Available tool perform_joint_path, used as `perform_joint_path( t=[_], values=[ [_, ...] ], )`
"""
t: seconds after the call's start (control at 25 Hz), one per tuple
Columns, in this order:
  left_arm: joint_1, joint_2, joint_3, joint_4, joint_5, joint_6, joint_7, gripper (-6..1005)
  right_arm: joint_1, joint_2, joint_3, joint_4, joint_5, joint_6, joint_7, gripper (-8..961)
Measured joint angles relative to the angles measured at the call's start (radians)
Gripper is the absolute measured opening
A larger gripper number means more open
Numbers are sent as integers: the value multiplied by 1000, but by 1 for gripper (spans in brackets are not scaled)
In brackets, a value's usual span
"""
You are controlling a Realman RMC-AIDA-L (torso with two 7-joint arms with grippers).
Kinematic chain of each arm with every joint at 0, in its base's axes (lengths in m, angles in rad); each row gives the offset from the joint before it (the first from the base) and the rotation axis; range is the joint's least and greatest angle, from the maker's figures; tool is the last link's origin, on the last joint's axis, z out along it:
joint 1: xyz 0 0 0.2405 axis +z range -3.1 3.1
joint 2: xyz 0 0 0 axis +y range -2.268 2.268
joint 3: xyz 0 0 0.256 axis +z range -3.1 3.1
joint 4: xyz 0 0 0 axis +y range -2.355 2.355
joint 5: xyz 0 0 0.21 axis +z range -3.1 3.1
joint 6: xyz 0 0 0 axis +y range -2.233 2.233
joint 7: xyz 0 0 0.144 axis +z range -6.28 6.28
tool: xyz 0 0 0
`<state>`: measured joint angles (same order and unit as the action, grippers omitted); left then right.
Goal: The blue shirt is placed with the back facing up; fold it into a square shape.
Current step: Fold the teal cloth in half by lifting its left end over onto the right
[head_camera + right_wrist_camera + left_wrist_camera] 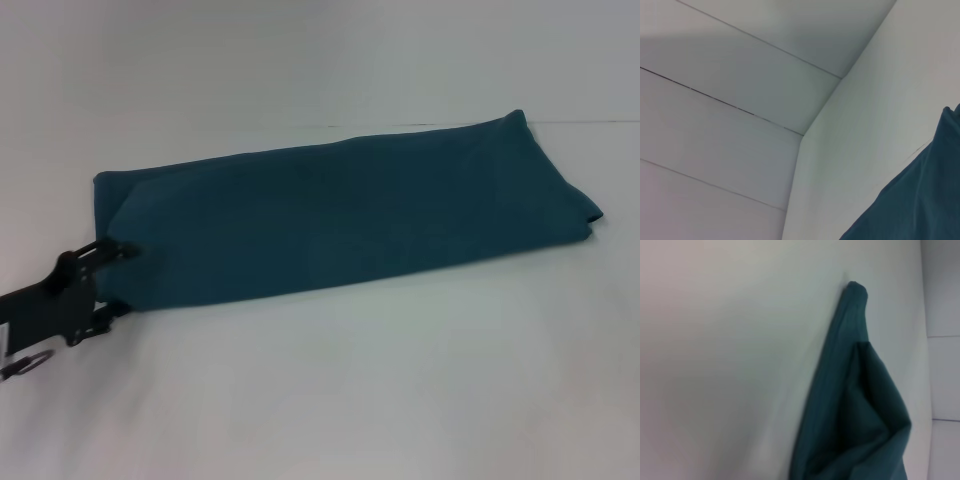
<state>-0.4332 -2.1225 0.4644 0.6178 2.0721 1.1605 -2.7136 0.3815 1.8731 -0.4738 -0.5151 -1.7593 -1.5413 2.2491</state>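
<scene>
The blue shirt (340, 215) lies on the white table folded into a long strip that runs from the near left to the far right, plain side up. My left gripper (108, 283) sits at the strip's near-left end, its black body overlapping the corner of the cloth. In the left wrist view the blue shirt (855, 405) rises in creased folds close to the camera and tapers away to a point. The right wrist view catches only an edge of the blue shirt (920, 200). My right gripper shows in no view.
The white table (330, 390) spreads all around the shirt. A white panelled wall (740, 100) meets the table behind the shirt's far-right end.
</scene>
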Motion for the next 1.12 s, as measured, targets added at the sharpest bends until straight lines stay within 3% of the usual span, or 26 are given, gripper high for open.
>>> perform_joint_path(
  t=[0.2,0.4,1.12],
  values=[
    [47,-13,-11,41,-7,27,-15,860,0,3,7,0,0,0,1,777],
    [51,-14,-13,43,-7,24,-19,859,0,3,8,0,0,0,3,777],
    [-35,-15,-4,-44,-5,-96,-2,856,-10,-2,34,24,-2,-8,-4,777]
  ],
)
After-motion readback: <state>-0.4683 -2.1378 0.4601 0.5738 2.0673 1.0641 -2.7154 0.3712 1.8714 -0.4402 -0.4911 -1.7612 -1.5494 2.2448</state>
